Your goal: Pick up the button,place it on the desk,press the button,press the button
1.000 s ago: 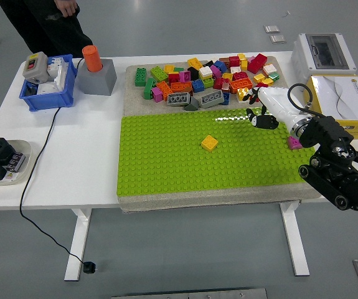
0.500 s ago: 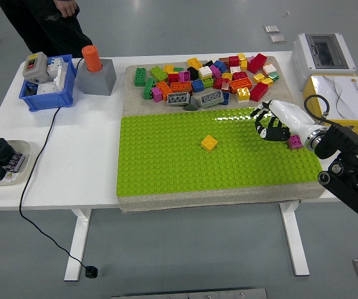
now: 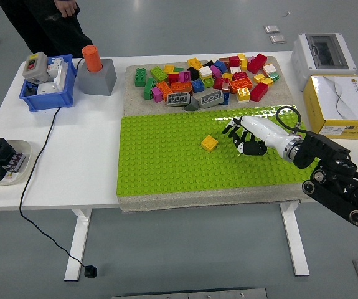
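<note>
White table [image 3: 91, 156] on a grey floor, cluttered from end to end. On its far left sits a blue bin [image 3: 47, 98], and the button [image 3: 35, 67], a grey box with small coloured caps on top, rests in the bin's left end beside white parts. A black cord [image 3: 38, 163] runs from the bin across the table and over the near edge to the floor. Just right of the bin stands a grey block [image 3: 98, 80] with an orange cylinder [image 3: 92, 58] upright on it. A tray [image 3: 9, 175] with black rings lies near the left front corner.

Well apart from the button, over the green baseplate [image 3: 166, 162], hangs the right hand [image 3: 244, 137]; its fingers [image 3: 231, 129] are loosely spread and hold nothing. A yellow brick [image 3: 209, 143] lies just left of them, not touching. Behind the baseplate is a heap of coloured bricks [image 3: 210, 78]. A white case [image 3: 325, 53] and a yellow carton [image 3: 340, 106] stand at the right end. A person [image 3: 42, 18] in dark clothes stands at the far left corner, hands away from the table.
</note>
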Robot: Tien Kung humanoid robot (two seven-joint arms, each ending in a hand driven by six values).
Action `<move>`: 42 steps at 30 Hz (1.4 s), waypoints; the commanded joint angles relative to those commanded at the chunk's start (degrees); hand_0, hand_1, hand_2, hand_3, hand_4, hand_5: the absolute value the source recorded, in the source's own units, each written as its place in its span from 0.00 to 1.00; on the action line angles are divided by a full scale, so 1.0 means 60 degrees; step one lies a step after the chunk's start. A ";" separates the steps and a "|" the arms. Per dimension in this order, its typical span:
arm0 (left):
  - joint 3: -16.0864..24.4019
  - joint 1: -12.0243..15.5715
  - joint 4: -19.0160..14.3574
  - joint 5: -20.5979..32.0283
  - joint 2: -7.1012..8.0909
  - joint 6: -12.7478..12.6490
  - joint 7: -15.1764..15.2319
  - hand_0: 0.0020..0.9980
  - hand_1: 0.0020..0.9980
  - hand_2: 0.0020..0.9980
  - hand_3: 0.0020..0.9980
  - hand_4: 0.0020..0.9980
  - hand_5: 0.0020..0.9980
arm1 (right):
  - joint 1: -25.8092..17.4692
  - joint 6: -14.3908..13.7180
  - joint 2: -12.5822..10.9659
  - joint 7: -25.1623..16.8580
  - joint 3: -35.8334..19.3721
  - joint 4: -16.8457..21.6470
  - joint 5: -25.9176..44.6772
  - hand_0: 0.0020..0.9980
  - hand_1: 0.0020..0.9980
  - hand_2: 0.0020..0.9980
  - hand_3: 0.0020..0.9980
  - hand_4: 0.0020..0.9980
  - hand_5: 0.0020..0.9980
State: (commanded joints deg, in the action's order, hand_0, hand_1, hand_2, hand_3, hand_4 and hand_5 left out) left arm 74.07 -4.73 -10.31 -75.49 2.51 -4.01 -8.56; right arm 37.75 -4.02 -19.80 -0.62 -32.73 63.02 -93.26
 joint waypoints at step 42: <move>0.0103 -0.0043 0.0000 0.0021 0.0077 -0.0004 0.0022 0.67 0.65 0.70 0.76 0.74 0.50 | 0.0760 0.0458 0.1185 0.0621 0.0451 -0.0608 -0.2047 0.31 0.43 0.60 0.65 0.25 0.00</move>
State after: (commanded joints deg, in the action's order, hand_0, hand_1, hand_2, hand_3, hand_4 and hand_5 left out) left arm 74.69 -4.99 -10.31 -75.36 2.97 -4.04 -8.43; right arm 42.31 -1.27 -12.69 3.10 -30.02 59.38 -105.55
